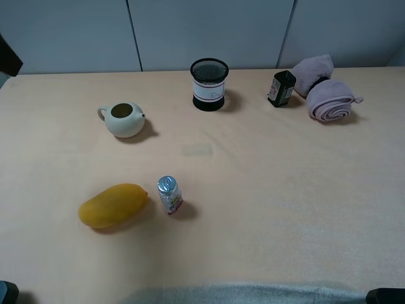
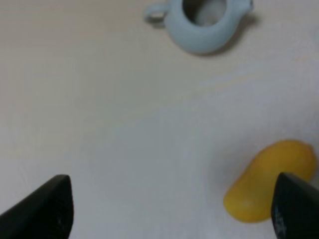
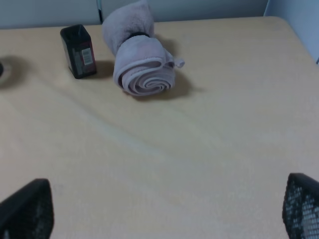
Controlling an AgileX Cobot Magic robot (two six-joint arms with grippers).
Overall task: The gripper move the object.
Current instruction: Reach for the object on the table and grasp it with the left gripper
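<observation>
The object, a black wire-mesh pen cup (image 1: pixel 209 84) with a white band and black base, stands upright at the far middle of the table. It stands outside the left wrist view. My left gripper (image 2: pixel 169 214) is open and empty, its dark fingers (image 2: pixel 47 209) wide apart over bare table near the front left, far from the cup. My right gripper (image 3: pixel 164 209) is open and empty, its fingers (image 3: pixel 301 206) wide apart over bare table at the front right. In the high view only dark corners of the arms show at the bottom and upper left edges.
A white teapot (image 1: pixel 123 119) stands left of the cup. A yellow mango (image 1: pixel 112 204) and a small silver-topped can (image 1: pixel 169 195) lie front left. A small dark bottle (image 1: pixel 281 88) and a rolled pink towel (image 1: pixel 329 101) sit at the back right.
</observation>
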